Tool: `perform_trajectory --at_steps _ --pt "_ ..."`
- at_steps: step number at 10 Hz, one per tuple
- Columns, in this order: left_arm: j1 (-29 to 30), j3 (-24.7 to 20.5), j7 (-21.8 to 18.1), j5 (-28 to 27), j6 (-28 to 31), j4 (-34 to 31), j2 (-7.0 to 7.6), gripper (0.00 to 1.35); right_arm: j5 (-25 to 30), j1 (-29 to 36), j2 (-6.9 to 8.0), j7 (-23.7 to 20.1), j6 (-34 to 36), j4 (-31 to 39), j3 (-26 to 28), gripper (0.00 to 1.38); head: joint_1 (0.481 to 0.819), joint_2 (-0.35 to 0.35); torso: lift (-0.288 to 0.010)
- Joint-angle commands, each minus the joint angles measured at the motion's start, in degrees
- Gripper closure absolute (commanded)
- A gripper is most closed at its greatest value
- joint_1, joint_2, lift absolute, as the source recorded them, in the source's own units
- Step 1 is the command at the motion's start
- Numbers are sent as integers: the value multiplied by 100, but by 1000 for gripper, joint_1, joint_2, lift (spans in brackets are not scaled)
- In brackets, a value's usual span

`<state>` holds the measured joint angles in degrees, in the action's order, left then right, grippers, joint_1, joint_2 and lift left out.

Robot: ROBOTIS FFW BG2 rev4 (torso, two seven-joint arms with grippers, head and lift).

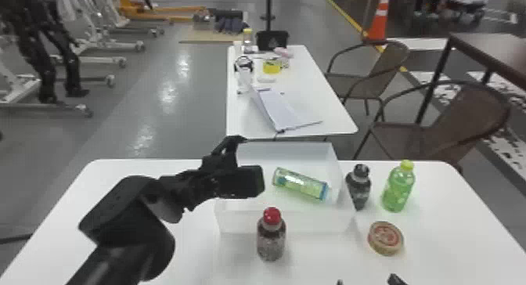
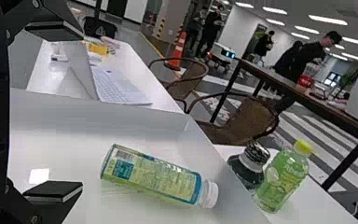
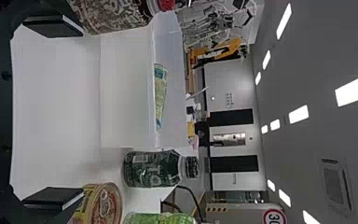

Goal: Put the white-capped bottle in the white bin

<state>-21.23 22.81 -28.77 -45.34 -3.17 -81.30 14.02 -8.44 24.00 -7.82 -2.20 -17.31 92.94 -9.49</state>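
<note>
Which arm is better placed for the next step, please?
Left, probably: the left gripper is open at the bin where the bottle lies; backing out seems next. The right gripper is farther.

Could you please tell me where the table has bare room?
The table is bare between the red-capped bottle and round tin, in front of the white bin, and at the table's far-left corner, beyond the left arm. It is crowded right of the bin, around the black-capped bottle, green bottle and tin.

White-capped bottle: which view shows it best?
The left wrist view: the white-capped bottle lies in the white bin there, its cap and label both plain. The head view shows it from above, the cap pale against the bin. The right wrist view shows part of it past the bin's wall.
</note>
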Motion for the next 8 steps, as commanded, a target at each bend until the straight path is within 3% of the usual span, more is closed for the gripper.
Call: perform_trajectory --at_steps 1,2,4,5,6,8 --pt "638 -927 -59 236 -26 -509 -118 171 -8 26 0 0 0 14 0 93 549 0 -100" --pt "1095 -1692 -112 482 -167 -676 -417 171 -26 52 -9 0 0 31 9 94 549 0 -100" --pt "1948 -3142 -138 1238 -747 -940 -1226 173 -35 96 -53 0 0 57 9 94 549 0 -100" --pt "2378 -3714 -103 2178 -852 -958 -1416 173 -35 105 -71 0 0 66 9 94 549 0 -100" --pt "2739 -4118 -41 2715 -1178 -1002 -1416 176 -26 131 -71 0 0 93 9 94 549 0 -100" --pt "3415 -4197 47 4200 -1485 -1019 -1416 183 -35 158 -88 0 0 110 18 93 549 0 -100"
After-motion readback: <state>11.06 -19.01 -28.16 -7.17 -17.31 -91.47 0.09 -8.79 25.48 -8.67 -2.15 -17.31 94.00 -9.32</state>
